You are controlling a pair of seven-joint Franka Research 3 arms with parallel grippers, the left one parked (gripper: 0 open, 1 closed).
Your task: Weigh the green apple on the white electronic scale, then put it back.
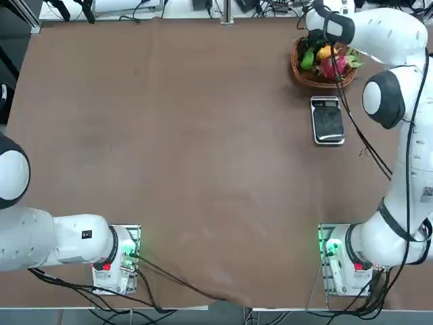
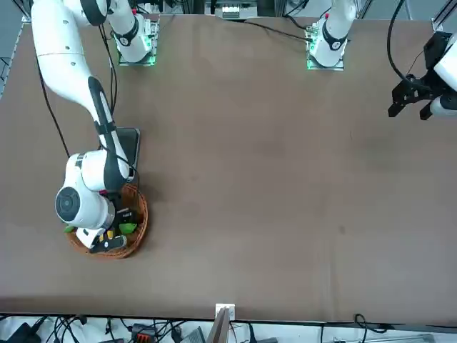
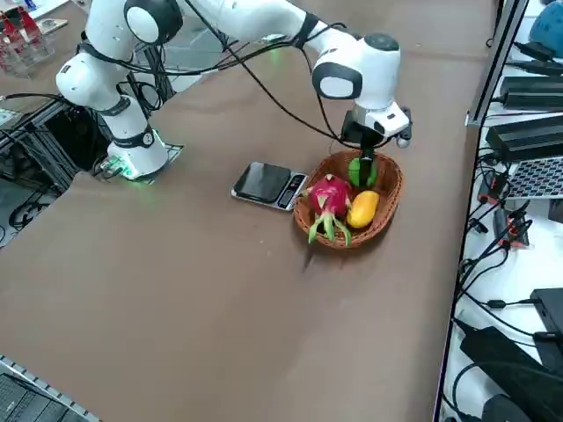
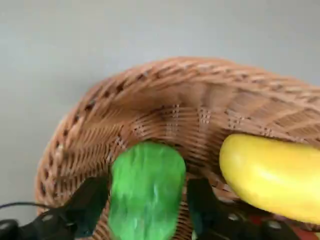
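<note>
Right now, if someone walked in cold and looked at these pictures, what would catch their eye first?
Probably the right gripper reaching down into the basket at the table's far right corner, its jaws open either side of the green apple. Next, the pink dragon fruit and the yellow fruit lying beside the apple. The scale sits bare just outside the basket, on the robot's side.

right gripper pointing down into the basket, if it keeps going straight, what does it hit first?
Likely the green apple: it sits between the open right gripper fingers. Below it, the wicker basket floor. Remaining gap is unclear.
</note>
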